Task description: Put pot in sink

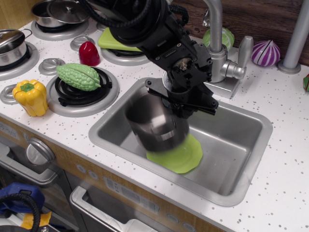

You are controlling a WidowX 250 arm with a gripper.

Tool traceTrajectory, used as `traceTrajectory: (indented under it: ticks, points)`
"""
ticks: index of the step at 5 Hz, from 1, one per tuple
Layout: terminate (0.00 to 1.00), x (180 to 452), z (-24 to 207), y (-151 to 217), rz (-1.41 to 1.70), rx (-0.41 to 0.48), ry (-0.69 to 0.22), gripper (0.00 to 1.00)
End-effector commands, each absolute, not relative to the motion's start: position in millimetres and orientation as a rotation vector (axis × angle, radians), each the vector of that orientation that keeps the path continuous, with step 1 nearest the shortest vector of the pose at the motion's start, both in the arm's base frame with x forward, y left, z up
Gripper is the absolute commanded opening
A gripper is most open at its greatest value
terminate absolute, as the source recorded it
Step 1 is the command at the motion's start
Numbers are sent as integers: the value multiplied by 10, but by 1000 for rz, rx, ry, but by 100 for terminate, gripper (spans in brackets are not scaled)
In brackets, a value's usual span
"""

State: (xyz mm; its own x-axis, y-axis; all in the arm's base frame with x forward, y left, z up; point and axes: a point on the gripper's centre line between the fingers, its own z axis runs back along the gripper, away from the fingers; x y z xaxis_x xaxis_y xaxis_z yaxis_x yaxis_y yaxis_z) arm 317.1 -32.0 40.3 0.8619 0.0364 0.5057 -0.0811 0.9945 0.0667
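Observation:
The tall shiny steel pot (157, 128) is inside the sink (251, 121), tilted and motion-blurred, its lower part over the left side of a green plate (186, 153) on the sink floor. My black gripper (183, 105) reaches down from above and is shut on the pot's far rim. I cannot tell whether the pot's base touches the plate.
A faucet (217, 43) stands behind the sink. On the stove at left lie a green bitter gourd (77, 76), a yellow pepper (30, 96), a red toy (90, 53), a green cutting board (112, 41) and lidded steel pots (60, 12). A purple onion (265, 52) sits at back right.

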Motion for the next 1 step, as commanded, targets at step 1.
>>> traceTrajectory:
  ticks: [1]
  points:
    - [100,3211,526,-371,53,74,-570,100]
